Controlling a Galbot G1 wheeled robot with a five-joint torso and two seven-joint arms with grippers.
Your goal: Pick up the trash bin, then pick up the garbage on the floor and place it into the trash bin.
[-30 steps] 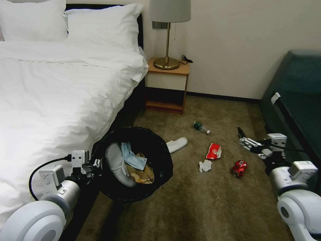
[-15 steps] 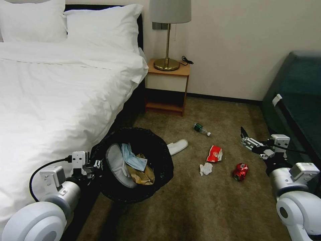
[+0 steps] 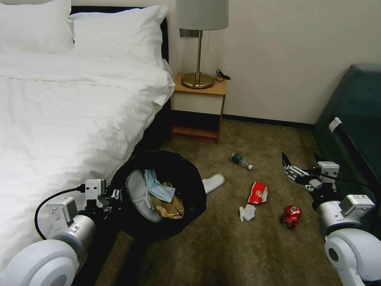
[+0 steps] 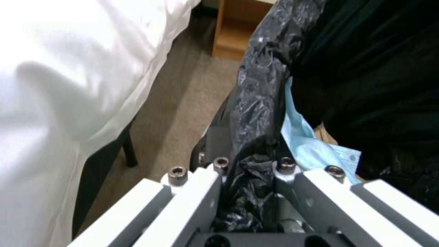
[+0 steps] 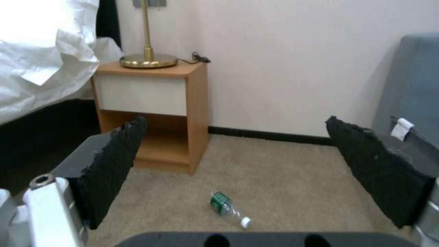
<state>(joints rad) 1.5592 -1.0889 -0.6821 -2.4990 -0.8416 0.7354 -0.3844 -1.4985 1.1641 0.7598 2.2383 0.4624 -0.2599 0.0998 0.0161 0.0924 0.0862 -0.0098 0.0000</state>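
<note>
Trash bin (image 3: 174, 174): light, thin-walled; left gripper (image 4: 249, 178) clamped on bagged rim, beside bed edge.
Green bottle (image 5: 225, 204): light, rolls; take across body.
Right gripper (image 3: 300, 164): spread wide, empty, above carpet.

Glossy crinkled plastic lines the trash bin (image 3: 186, 190); the carpet (image 3: 246, 246) looks matt, the nightstand (image 3: 198, 105) smooth wood.

Glossy black trash bin (image 3: 186, 186), crushed red can (image 3: 290, 216), white tissue (image 3: 247, 212), green-labelled bottle (image 5: 227, 206), white slipper (image 3: 213, 182)
</note>
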